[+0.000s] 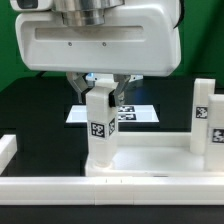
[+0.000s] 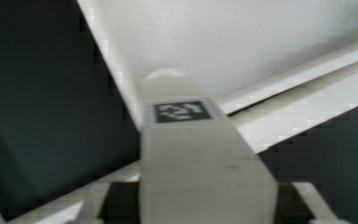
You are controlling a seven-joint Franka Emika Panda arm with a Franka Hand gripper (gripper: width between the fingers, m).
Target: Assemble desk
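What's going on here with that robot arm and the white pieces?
The robot arm is putting a white desk together. Its gripper is down over an upright leg, with the jaws on either side of the leg's top; whether they grip it yet isn't clear. That leg stands at a corner of the tabletop. A second leg already stands upright at the exterior view's right. The marker board lies behind.

Boxy white end effector, silver wrist
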